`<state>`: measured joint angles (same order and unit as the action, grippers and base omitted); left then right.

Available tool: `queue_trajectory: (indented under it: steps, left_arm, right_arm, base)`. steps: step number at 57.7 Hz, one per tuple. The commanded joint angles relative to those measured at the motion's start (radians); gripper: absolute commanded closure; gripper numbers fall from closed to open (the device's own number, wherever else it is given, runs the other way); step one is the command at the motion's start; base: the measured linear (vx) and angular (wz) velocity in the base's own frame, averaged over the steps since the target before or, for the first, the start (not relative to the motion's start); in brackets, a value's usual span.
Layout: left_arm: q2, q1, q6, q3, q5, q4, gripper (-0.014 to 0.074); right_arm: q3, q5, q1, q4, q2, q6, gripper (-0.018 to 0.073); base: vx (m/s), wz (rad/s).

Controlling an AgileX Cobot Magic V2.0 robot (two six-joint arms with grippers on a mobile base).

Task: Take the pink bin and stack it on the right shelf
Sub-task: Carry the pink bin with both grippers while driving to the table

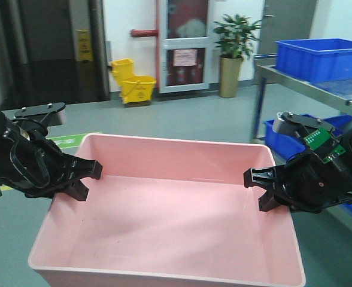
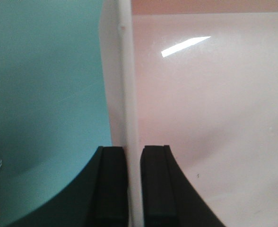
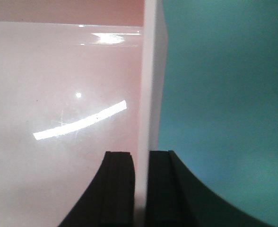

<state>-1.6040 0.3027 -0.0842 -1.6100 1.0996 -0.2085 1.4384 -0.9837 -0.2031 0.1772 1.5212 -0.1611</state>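
"Two grips, one tub: what have you got?"

"Both are mine. My left gripper (image 1: 83, 178) pinches the left wall of the pink bin (image 1: 164, 221) and my right gripper (image 1: 261, 190) pinches the right wall — one finger inside, one outside."

"Does the front view show that?"

"Only roughly, since my black fingers cover the rims there. The wrist cameras settle it: a pale rolled rim runs up between flat black pads, squeezed from both sides."

"And the plastic?"

"Smooth and glossy, with light streaks on the sloping walls and faint scratches on the right."

"Where's the bin?"

"Dead ahead between my arms, over the grey-green floor (image 1: 212, 116). I cannot tell whether it rests on anything. Only the front view catches the metal rack (image 1: 296, 84) on my right — blue crate (image 1: 325, 57) on top."
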Motion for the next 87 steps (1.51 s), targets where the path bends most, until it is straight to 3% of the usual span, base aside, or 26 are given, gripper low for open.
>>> queue_trajectory:
  steps: [1, 37, 87]
  left_arm:
    - [0.05, -0.001, 0.003, -0.032, -0.045, -0.032, 0.0604]
    - [0.05, -0.001, 0.003, -0.032, -0.045, -0.032, 0.0604]
    - [0.05, -0.001, 0.003, -0.032, -0.045, -0.032, 0.0604]
  right_arm:
    - [0.033, 0.072, 0.006, 0.01, -0.045, 0.016, 0.0568]
    - [0.033, 0.072, 0.006, 0.01, -0.045, 0.017, 0.0568]
    - [0.033, 0.069, 0.006, 0.01, -0.045, 0.018, 0.0568]
  base:
    - [0.2, -0.5]
    - [0.25, -0.37]
    - [0.39, 0.18]
